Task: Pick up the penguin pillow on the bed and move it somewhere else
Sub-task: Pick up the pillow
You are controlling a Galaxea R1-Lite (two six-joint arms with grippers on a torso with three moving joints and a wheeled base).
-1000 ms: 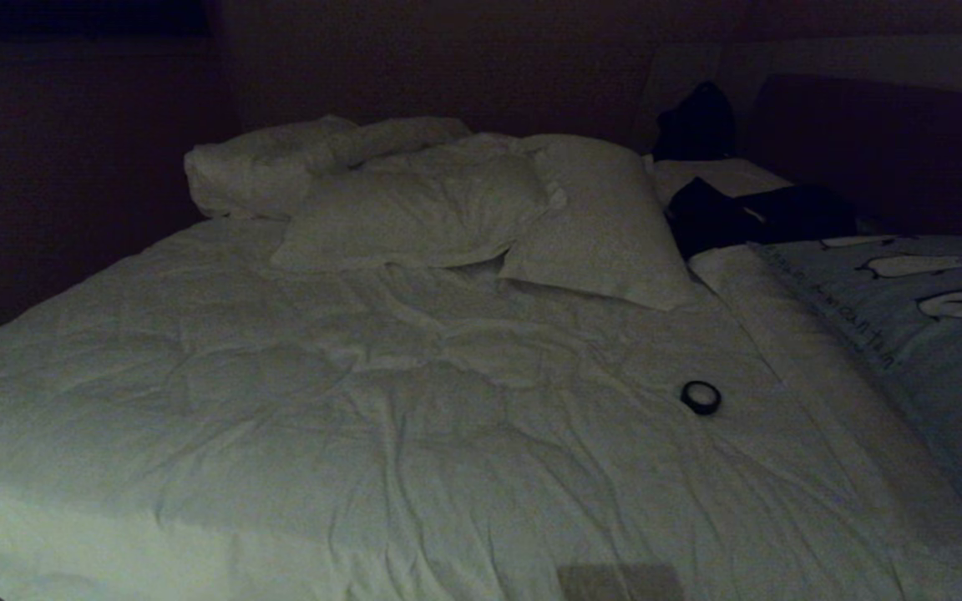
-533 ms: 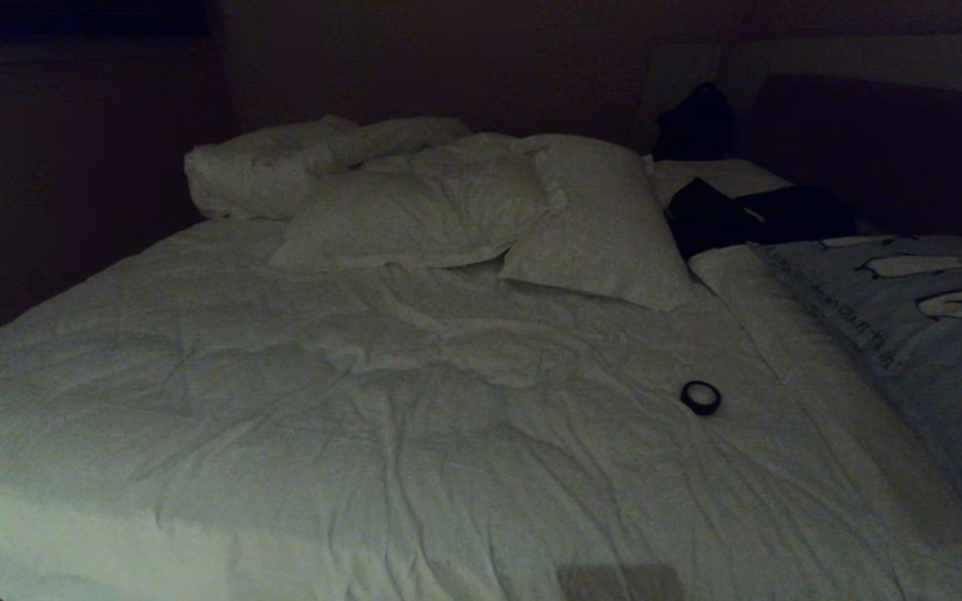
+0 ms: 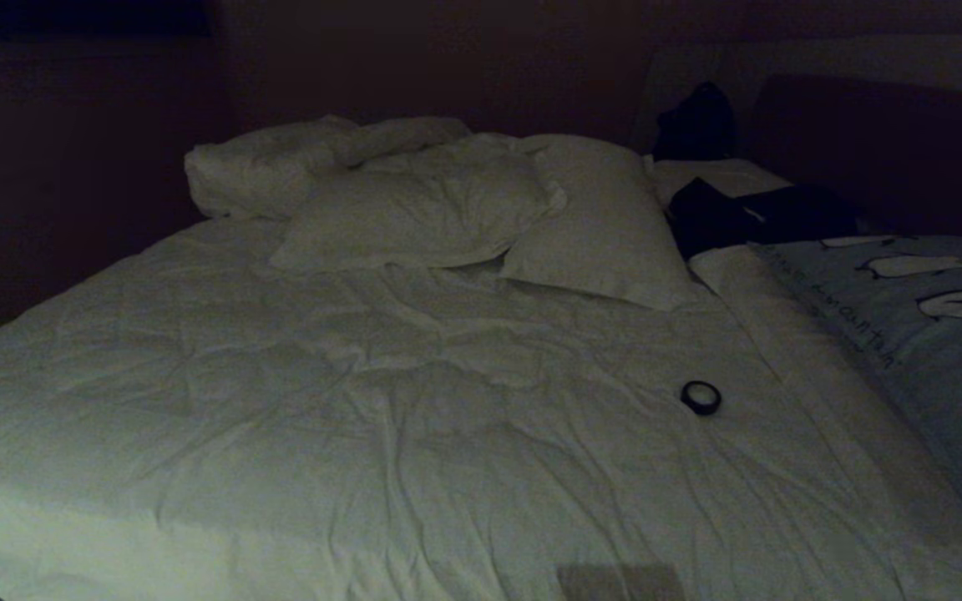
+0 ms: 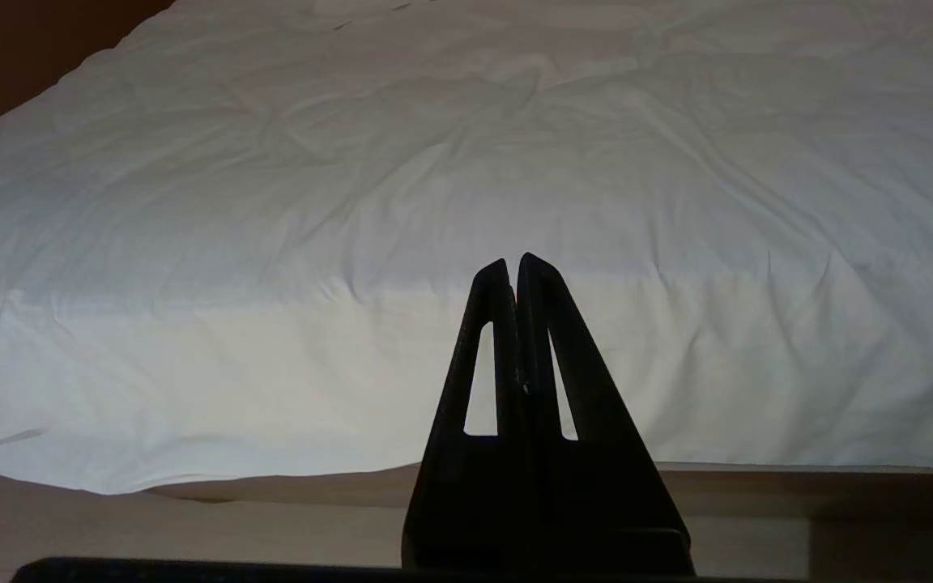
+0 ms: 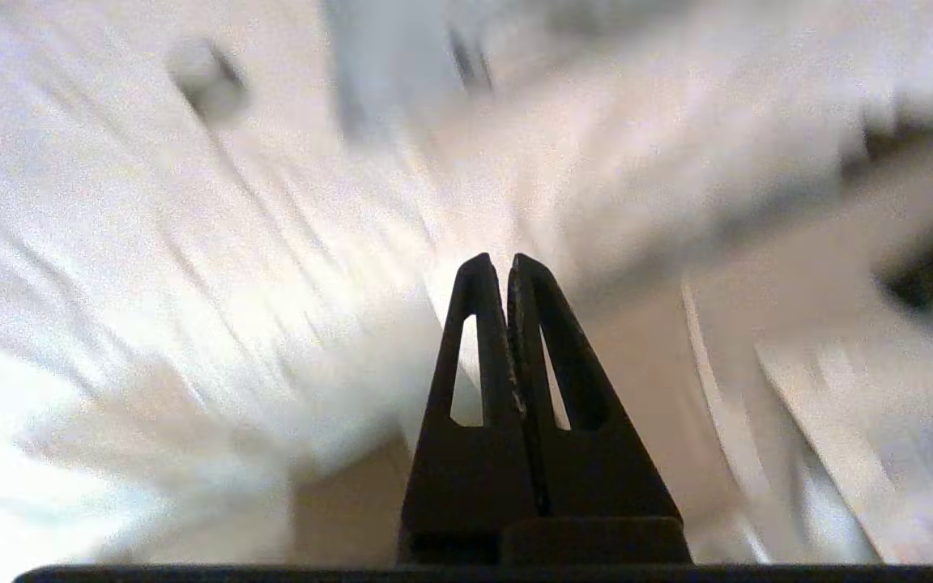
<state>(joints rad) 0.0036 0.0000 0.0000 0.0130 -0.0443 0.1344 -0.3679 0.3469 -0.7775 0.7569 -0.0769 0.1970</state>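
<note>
The penguin pillow [image 3: 924,334] lies at the right side of the bed [image 3: 364,434], light blue-grey with black-and-white penguins and cursive lettering along its left edge; part of it runs off the frame. Neither arm shows in the head view. My left gripper [image 4: 513,265] is shut and empty, held low before the bed's near edge with the white duvet [image 4: 466,162] ahead. In the smeared right wrist view my right gripper [image 5: 499,263] is shut and empty, with pale bedding beyond it.
Two white pillows [image 3: 414,213] [image 3: 602,225] and a rolled-up cover [image 3: 272,167] lie at the far end. A small black ring [image 3: 701,397] sits on the duvet. Dark items [image 3: 756,217] lie beside the penguin pillow, under a dark headboard [image 3: 890,150].
Nothing has shifted on the bed in the head view. The right wrist view is smeared by motion.
</note>
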